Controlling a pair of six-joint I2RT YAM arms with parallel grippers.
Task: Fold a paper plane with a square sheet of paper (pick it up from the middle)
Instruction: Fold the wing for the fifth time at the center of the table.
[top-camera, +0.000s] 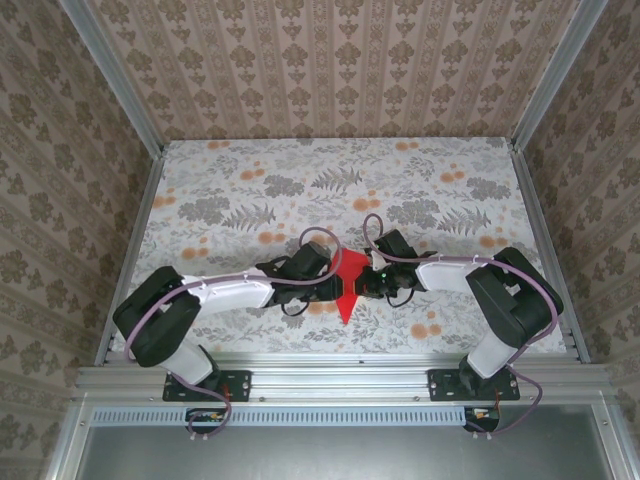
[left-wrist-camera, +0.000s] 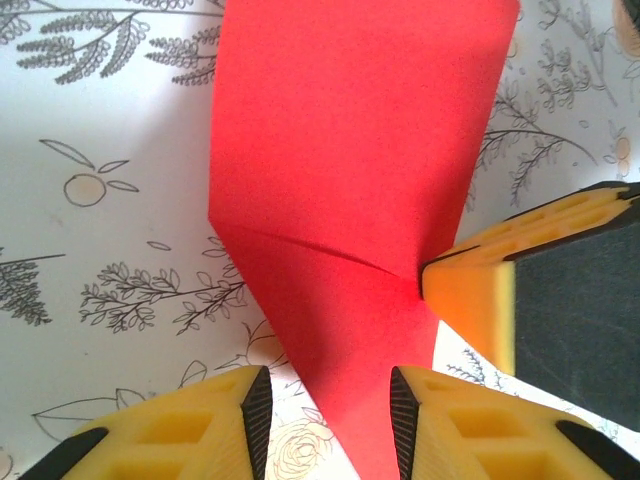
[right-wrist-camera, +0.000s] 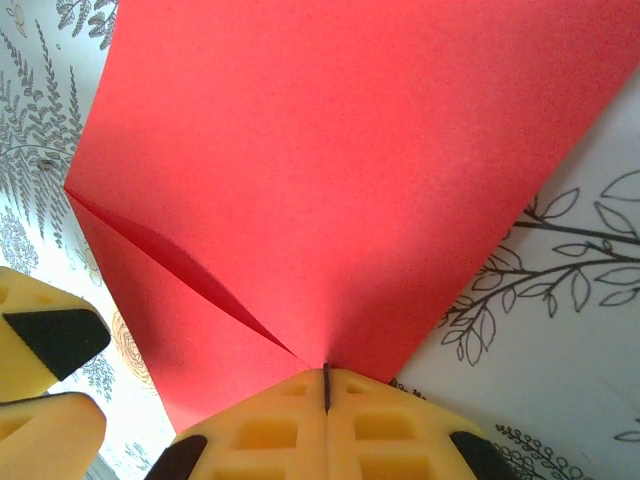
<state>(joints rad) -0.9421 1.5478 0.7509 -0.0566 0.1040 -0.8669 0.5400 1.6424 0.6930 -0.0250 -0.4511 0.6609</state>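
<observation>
Looking through the right wrist, we see the right gripper clamped on the creased bright red paper sheet. The left wrist shows the left gripper parted, paper running between its fingers.

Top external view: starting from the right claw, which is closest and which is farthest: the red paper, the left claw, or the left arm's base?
1. The red paper: pinched in the right claw, at the table's middle.
2. The left claw: just across the paper, on its left side.
3. The left arm's base: farthest, at the near-left edge.
</observation>
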